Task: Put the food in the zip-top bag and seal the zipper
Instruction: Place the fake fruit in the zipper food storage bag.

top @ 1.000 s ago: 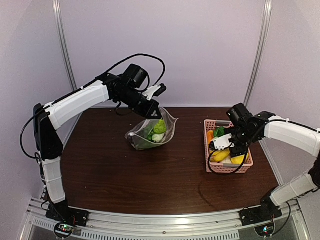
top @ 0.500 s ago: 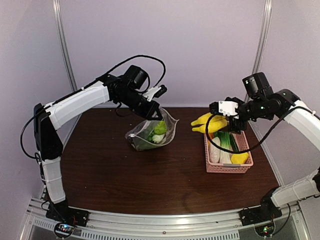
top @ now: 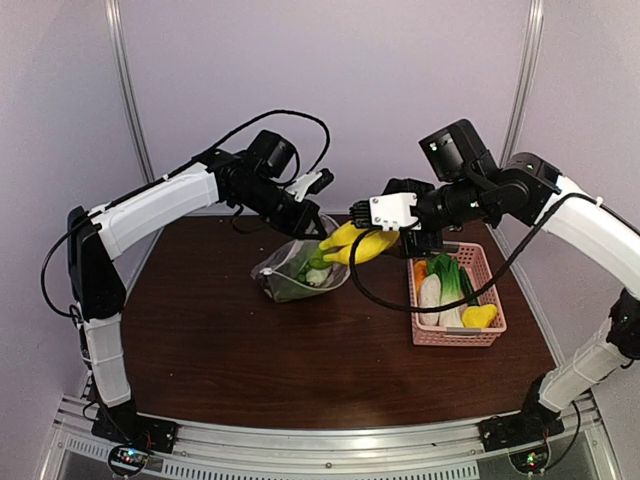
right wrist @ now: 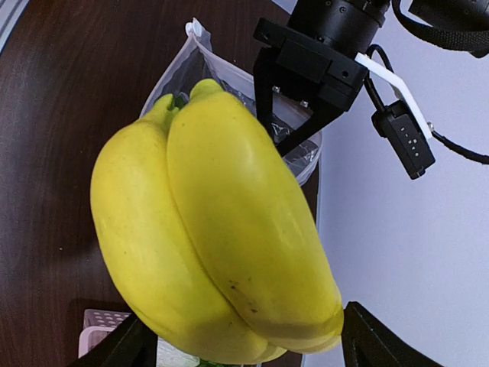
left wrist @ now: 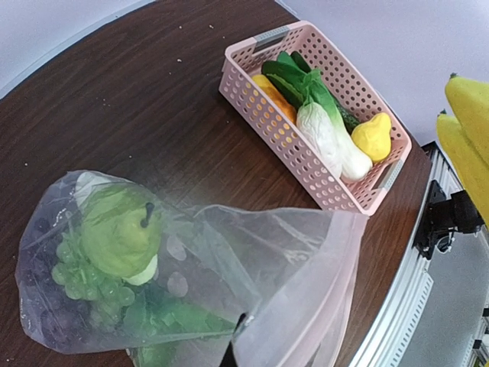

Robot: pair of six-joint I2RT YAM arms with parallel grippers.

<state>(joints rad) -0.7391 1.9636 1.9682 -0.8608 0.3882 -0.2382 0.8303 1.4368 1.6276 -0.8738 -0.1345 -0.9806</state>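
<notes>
My left gripper (top: 306,216) is shut on the mouth edge of the clear zip-top bag (top: 298,272) and holds it up off the table. Green round fruit (left wrist: 118,233), grapes (left wrist: 65,275) and leafy greens lie inside the bag. Its pale zipper (left wrist: 340,275) runs down the open mouth. My right gripper (top: 388,238) is shut on a bunch of yellow bananas (top: 358,243), in the air just right of the bag's mouth. The bananas (right wrist: 214,229) fill the right wrist view, where only one black finger (right wrist: 114,348) shows at each side of them.
The pink slatted basket (top: 495,300) stands at the right of the brown table. It holds a white radish with green leaves (top: 432,292), a yellow lemon (top: 478,316) and an orange piece (top: 420,270). The walls stand close behind and at both sides.
My right arm lifted the bananas out of the basket and carried them left, up to the bag's mouth. The left arm and the bag stayed put.
</notes>
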